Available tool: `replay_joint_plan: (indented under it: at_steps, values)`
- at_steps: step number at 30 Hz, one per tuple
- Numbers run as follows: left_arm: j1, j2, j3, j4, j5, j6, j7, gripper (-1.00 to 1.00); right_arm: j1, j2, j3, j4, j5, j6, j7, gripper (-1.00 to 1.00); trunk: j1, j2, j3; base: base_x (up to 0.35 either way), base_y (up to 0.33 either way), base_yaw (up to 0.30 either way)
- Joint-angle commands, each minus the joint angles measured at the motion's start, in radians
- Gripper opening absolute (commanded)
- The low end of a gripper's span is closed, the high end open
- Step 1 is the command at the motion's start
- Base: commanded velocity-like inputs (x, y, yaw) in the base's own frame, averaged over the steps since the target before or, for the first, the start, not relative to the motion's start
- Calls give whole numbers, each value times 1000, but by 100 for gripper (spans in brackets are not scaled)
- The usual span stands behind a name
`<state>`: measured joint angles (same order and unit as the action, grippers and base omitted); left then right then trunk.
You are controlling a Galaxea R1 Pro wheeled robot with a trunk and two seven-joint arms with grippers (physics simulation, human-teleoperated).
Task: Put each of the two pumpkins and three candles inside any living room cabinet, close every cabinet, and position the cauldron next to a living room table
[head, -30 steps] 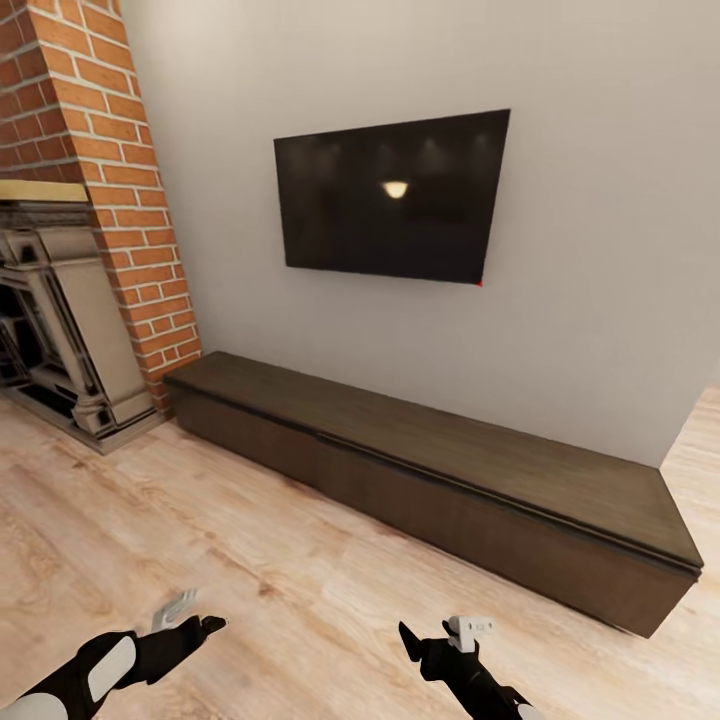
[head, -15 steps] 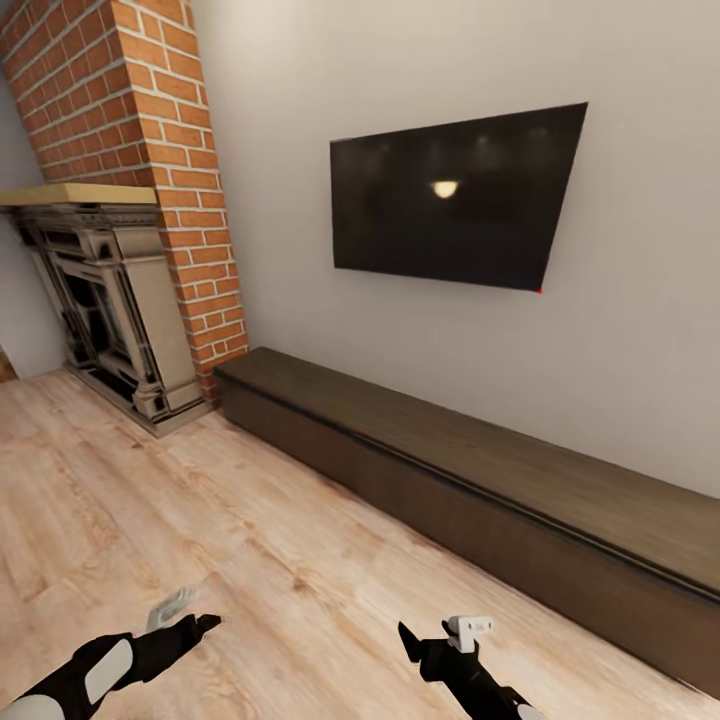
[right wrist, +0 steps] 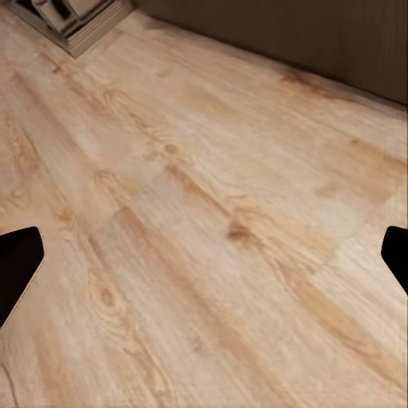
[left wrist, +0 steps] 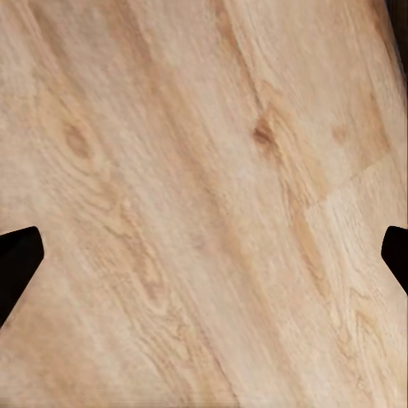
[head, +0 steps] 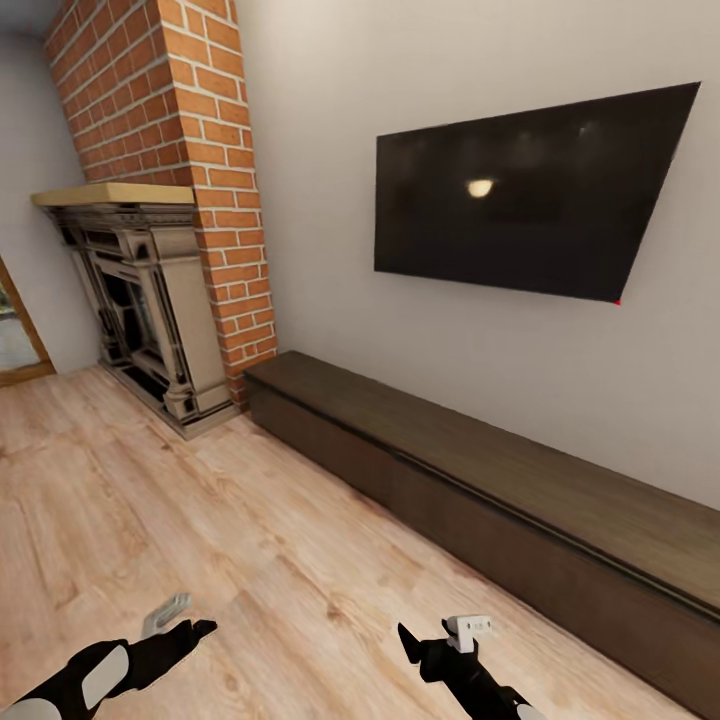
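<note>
Ahead — cabinet (head: pixel 480 480), drawers shut

Two slim black robot arms with white shell panels reach in from the lower edge of the head view. The left arm's pointed black gripper (head: pixel 190 632) carries a pale grey ribbed bracket; the right arm's matching black gripper (head: pixel 408 640) bears a small white boxy mount. Wrist views show dark, tapering fingertips (left wrist: pixel 17 259).
</note>
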<state>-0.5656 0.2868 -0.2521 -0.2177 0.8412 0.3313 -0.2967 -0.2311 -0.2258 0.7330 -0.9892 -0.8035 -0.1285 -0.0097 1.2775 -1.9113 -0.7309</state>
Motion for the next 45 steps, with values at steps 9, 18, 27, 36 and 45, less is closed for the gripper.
replay_joint_plan:
  at_steps: [9,18,27,36,45]
  values:
    - [0,0,-6,0,8,3,-1,100,-1,-1,5,0,-10,-5,-1,100,0,0,-1,245,258,269]
    - [0,0,-6,0,8,3,-1,100,-2,-1,6,0,-10,-5,-1,100,0,0,-1,245,258,275]
    - [0,-1,-6,-1,7,3,-1,100,-2,-1,47,0,-10,-5,-6,100,0,0,-1,271,230,275]
    - [0,-1,-7,-1,7,3,0,100,-1,-1,60,1,-9,-6,-9,100,0,0,-1,301,167,275]
    - [0,0,-6,0,7,3,1,100,-2,-1,60,0,-9,-6,-9,100,0,0,-1,309,149,275]
